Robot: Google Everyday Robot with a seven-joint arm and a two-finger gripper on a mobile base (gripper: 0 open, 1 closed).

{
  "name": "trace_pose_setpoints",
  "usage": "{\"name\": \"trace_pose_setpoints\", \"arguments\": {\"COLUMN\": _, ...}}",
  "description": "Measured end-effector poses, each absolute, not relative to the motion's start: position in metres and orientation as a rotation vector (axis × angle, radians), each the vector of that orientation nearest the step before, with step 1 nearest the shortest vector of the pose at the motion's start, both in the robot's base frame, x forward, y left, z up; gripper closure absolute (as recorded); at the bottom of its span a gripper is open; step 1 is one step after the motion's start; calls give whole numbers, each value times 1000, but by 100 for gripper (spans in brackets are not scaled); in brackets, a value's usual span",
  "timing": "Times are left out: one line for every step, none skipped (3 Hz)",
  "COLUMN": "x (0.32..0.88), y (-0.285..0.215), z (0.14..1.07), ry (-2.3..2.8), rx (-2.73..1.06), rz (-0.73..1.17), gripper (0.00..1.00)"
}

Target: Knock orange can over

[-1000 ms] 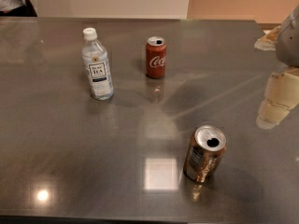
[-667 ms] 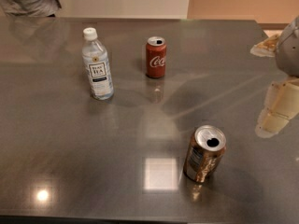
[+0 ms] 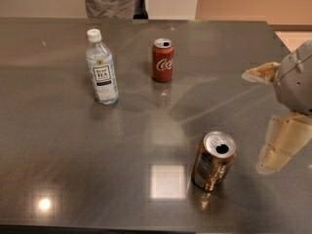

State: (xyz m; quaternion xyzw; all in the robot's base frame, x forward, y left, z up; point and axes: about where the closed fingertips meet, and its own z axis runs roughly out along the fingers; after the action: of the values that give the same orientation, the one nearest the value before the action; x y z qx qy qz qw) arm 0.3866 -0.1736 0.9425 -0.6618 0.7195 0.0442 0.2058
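Observation:
The orange can stands upright on the grey table, right of centre and near the front edge. It is bronze with a silver opened top. My gripper is at the right edge, just right of the can and apart from it. One pale finger points left at the top. The other finger hangs lower, close to the can's right side. The fingers are spread apart and hold nothing.
A red Coca-Cola can stands upright at the back centre. A clear tea bottle with a white cap stands left of it. A person stands behind the table's far edge. A bright light patch reflects left of the orange can.
My gripper has shifted left toward the orange can. The person behind the table has moved right to the back centre. The cans and bottle have not moved.

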Motion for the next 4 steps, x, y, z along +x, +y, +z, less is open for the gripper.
{"name": "trace_pose_setpoints", "arguments": {"x": 372, "y": -156, "z": 928, "ry": 1953, "rx": -1899, "rz": 203, "gripper": 0}}
{"name": "trace_pose_setpoints", "arguments": {"x": 359, "y": -139, "z": 918, "ry": 1895, "rx": -1944, "rz": 278, "gripper": 0}}
{"name": "trace_pose_setpoints", "arguments": {"x": 355, "y": -126, "z": 910, "ry": 1854, "rx": -1961, "rz": 316, "gripper": 0}}
{"name": "trace_pose_setpoints", "arguments": {"x": 355, "y": -117, "z": 905, "ry": 1830, "rx": -1958, "rz": 347, "gripper": 0}}
